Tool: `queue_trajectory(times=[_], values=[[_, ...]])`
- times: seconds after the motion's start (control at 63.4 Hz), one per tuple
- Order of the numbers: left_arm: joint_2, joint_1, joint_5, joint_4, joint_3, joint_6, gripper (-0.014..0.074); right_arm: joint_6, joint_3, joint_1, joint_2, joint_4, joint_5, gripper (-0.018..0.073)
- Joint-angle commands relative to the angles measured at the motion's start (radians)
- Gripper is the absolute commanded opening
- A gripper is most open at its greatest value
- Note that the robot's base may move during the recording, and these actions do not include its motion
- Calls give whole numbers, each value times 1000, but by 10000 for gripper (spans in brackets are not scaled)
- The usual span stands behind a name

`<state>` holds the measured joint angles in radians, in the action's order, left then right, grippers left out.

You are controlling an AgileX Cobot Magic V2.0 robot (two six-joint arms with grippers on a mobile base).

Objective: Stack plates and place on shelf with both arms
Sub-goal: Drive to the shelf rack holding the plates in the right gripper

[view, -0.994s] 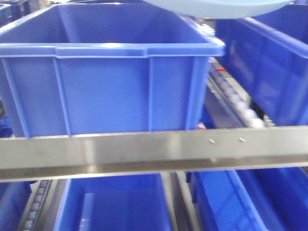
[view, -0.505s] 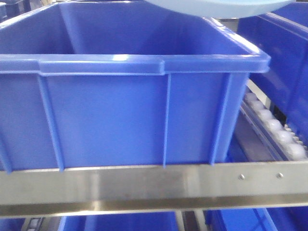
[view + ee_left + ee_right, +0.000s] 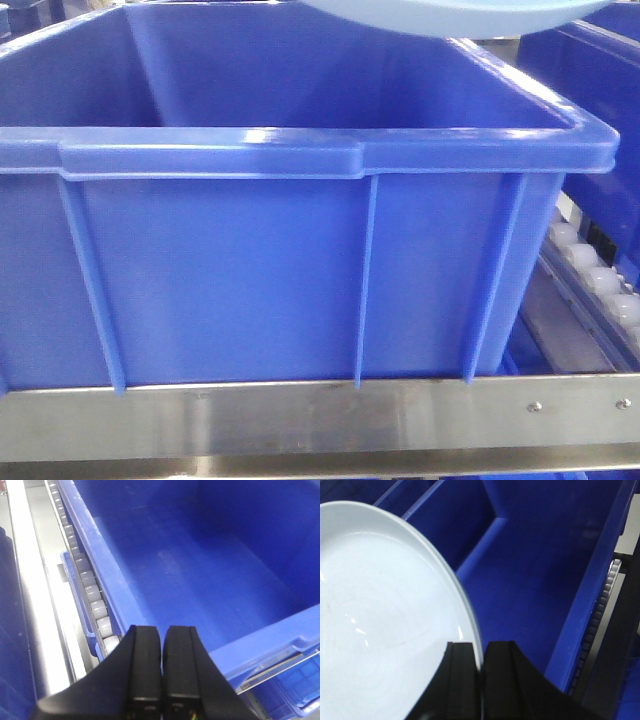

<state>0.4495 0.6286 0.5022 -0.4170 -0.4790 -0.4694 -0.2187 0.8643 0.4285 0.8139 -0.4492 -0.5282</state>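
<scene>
Right wrist-mounted view: a large round pale bluish-white glossy plate (image 3: 385,620) is clamped by its rim in the black right gripper (image 3: 481,652); the left gripper (image 3: 162,635) is closed.

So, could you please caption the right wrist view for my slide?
Right gripper clamps the rim of a pale plate over a blue crate.
</scene>
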Motion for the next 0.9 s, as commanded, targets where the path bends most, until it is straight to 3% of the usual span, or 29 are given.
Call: queue_trajectory(times=[0.0,0.883], values=[[5,7,-68,-11,-30,-8,84,-4,37,1,-12,-24,85,56],[5,7,-68,-14,-30,-8,84,-4,64,1,-10,-25,78,56]])
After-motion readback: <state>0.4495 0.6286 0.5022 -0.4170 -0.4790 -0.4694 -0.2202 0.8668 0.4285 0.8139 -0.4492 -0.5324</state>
